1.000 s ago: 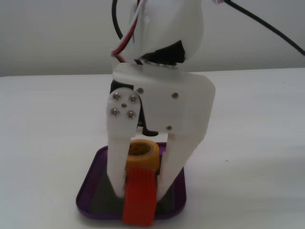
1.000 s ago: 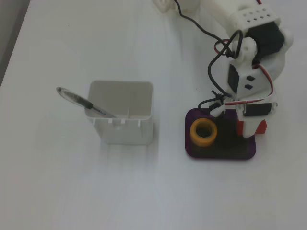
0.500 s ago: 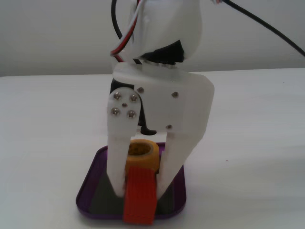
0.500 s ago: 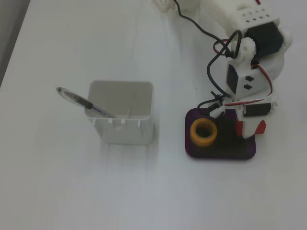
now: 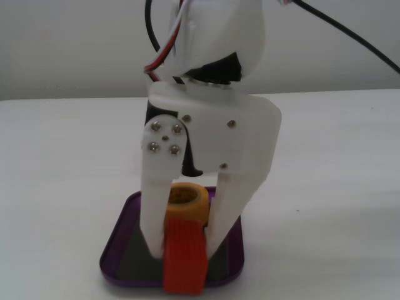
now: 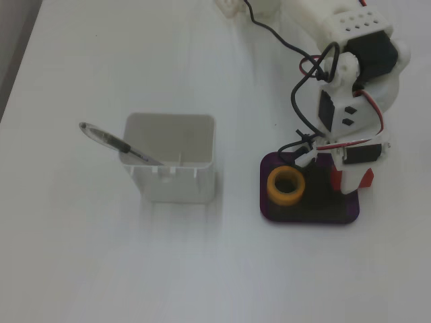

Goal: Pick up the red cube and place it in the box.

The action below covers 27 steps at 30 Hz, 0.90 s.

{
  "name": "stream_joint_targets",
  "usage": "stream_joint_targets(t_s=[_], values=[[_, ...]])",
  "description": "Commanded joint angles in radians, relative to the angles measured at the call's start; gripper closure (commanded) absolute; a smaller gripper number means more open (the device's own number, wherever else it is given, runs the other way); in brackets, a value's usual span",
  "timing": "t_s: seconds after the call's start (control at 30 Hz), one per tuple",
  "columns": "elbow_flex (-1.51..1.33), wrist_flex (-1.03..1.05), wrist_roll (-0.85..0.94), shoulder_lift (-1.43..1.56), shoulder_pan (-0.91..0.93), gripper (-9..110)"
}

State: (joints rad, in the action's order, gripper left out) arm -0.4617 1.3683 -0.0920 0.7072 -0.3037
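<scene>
Two white fingers [image 5: 153, 212] of the gripper [image 5: 184, 250] pinch the red cube [image 5: 185, 256], nearest in a fixed view, holding it upright at the near rim of the box [image 5: 119, 240], whether touching the rim or just above it I cannot tell. Behind it the yellow tape roll [image 5: 185, 203] lies on the dark floor. Farther off, in a fixed view from above, a white container [image 6: 172, 165] holds a pen [image 6: 111, 141], well apart from the box.

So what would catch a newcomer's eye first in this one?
The white gripper fills a fixed view, shut on the red cube above the purple box. A yellow tape roll already sits in that box. To the left in the other fixed view stands a white container holding a pen.
</scene>
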Motion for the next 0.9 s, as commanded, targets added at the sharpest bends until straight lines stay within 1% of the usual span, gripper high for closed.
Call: stream_joint_targets(t_s=[0.0,0.37,0.43,0.57,0.63,0.77,0.87], values=[[0.043,0.006,0.008,0.014,0.006,102],[0.043,0.006,0.008,0.02,0.06,101],[0.043,0.009,0.008,0.023,0.067,97],[0.043,0.071,-0.002,0.023,0.067,83],[0.043,0.086,-0.005,0.025,0.061,78],[0.046,0.094,-0.006,0.029,0.055,75],[0.132,0.167,-0.006,0.074,0.054,75]])
